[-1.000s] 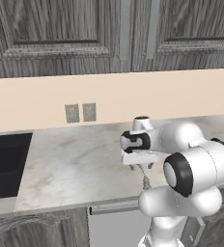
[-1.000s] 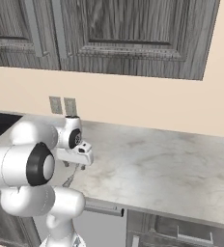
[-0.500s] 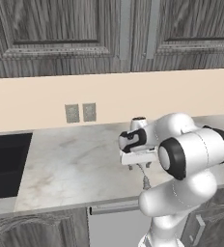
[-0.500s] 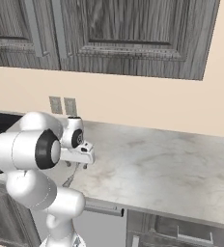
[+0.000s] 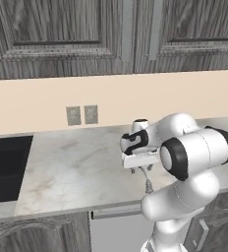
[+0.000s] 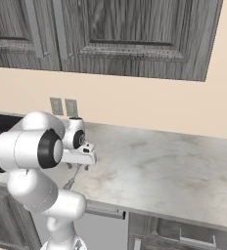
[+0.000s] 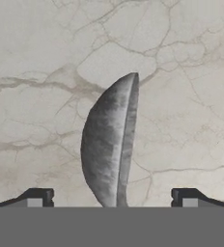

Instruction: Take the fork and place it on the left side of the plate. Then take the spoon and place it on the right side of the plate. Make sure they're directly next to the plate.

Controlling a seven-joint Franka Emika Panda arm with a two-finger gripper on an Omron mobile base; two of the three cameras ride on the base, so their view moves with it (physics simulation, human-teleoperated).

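The spoon [image 7: 109, 144] is grey and metallic and lies on the marble counter [image 5: 76, 167]. In the hand view its oval bowl sits between my two fingertips [image 7: 36, 197], which stand wide apart on either side without touching it. My gripper [image 7: 111, 195] is open and points straight down just above the spoon. In the left base view the gripper [image 5: 141, 170] hangs over the spoon [image 5: 147, 181], whose bowl points toward the counter's front edge. In the right base view the gripper [image 6: 78, 167] is above the spoon [image 6: 72, 178]. The fork and the plate are out of view.
A dark sink [image 5: 3, 162] is set into the counter at the far left. Two wall outlets [image 5: 81, 114] sit on the beige backsplash under dark wooden cabinets [image 5: 62, 34]. The counter stretches bare to the right [image 6: 174, 166]. Its front edge [image 5: 116, 209] is close to the spoon's bowl.
The arm's large elbow joint has risen and turned a little. The hand has stayed over the spoon with its jaws open.
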